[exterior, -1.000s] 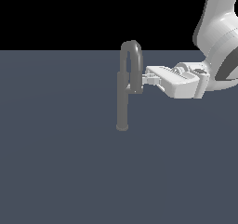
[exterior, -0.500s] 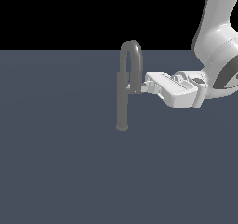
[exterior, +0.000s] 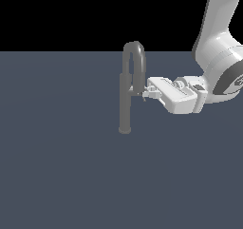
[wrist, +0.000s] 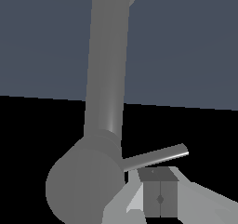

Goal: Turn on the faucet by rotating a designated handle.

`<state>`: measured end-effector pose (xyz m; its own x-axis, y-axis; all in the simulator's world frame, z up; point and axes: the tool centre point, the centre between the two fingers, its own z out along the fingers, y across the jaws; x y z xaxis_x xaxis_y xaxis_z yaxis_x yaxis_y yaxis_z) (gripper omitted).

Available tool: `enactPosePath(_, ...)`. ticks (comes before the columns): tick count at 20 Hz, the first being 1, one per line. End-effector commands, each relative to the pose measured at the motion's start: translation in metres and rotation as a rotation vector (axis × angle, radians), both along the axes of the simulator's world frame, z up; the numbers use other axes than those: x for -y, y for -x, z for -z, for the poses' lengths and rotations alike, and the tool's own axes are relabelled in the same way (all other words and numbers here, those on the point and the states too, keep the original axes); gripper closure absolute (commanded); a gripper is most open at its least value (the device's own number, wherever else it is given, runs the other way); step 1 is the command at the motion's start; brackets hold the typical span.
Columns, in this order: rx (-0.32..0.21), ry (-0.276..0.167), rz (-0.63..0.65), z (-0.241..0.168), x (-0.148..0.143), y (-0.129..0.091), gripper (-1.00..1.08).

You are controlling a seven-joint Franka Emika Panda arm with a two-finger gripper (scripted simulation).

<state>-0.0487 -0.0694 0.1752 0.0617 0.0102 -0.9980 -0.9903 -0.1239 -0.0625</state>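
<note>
The dull-grey faucet (exterior: 125, 104) stands as a tall post with an inverted-U spout on top. In the wrist view the faucet post (wrist: 109, 79) fills the middle. The handle (exterior: 142, 95) is a short pale stub at the spout's short leg; in the wrist view the handle (wrist: 155, 156) is a thin rod sticking out sideways. My gripper (exterior: 148, 94) reaches in from the exterior view's right, with its tips at the handle. In the wrist view my gripper (wrist: 159, 193) has its two pads pressed together, beside the rod and not around it.
The faucet stands on a flat dark blue-grey floor (exterior: 61, 176). The white arm (exterior: 216, 62) comes down from the exterior view's upper right. Nothing else shows.
My gripper has moved down along the spout's short leg, from a little above its end to the handle's height. The faucet post has not moved.
</note>
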Motion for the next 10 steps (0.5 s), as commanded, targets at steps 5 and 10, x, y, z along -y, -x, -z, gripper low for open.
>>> enactPosePath(5,-0.02,0.005,0.009,0.019,0.0,-0.006,1.08)
enactPosePath(10,-0.046,0.008,0.015,0.043,-0.001,-0.011,1.08)
